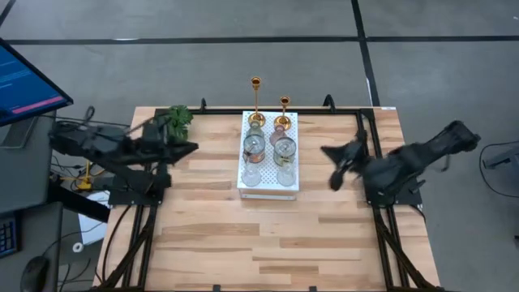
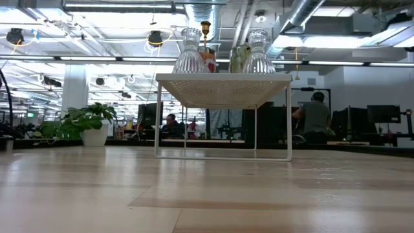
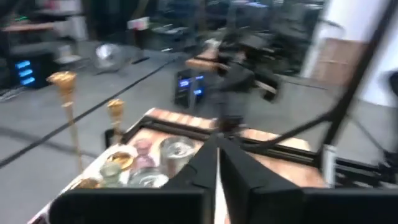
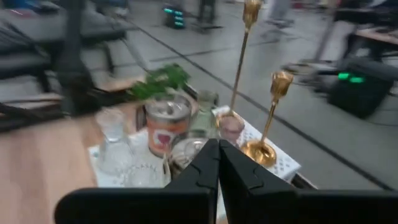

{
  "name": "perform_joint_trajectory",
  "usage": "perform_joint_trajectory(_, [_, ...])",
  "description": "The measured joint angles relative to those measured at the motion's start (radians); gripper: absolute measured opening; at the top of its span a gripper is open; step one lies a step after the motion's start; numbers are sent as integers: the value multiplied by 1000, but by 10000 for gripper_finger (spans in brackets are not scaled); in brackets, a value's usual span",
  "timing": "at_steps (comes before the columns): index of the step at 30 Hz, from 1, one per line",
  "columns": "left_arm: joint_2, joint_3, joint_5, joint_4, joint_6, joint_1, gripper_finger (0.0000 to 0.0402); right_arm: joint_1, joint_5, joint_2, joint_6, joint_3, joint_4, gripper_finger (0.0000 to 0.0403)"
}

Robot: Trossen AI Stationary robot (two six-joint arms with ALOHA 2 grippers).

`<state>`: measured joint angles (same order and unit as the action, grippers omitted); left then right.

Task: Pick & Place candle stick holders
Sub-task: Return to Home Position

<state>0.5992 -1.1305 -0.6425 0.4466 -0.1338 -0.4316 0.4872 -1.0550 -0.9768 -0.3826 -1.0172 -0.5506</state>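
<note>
Wood table (image 1: 203, 243), looked at front to back. Left claw (image 3: 217, 140) hangs inside the left edge and right claw (image 4: 219, 144) just inside the right edge. Both are narrow, fingers meeting, holding nothing, and well apart from the shelf. Mid-table toward the back edge is a white dotted shelf (image 1: 268, 191) on legs, w/ all the holders on it. Front row: 2 clear ribbed glass cups (image 2: 189, 55). Behind them: 2 silvery jars (image 1: 254, 146), then a pinkish cup (image 4: 231, 129). At the shelf's back edge: 2 tall gold sticks (image 1: 256, 97). Plant (image 1: 178, 118) is near the back-left corner. Placing looks done, arms prob. parking. Risk: pieces are packed close on a raised shelf. A wide swing by either arm could clip a gold stick, which is slim & tippy, and it'd knock glass over the shelf's edge.
</note>
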Motion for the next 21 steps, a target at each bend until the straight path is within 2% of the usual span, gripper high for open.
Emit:
perform_joint_trajectory(5, [-81, 0, 190, 3, 50, 0, 5, -89, 290, 248, 140, 3, 25, 0])
perform_joint_trajectory(10, [-141, 14, 334, 0, 56, 0, 3, -180, 552, 450, 348, 73, 205, 0])
perform_joint_trajectory(14, [-183, 80, 341, -2, 4, 0, 3, -228, 606, 605, 407, 165, 299, 0])
perform_joint_trajectory(21, [-254, 267, 343, -92, -114, 0, 2, -247, 617, 800, 368, 409, 395, 0])
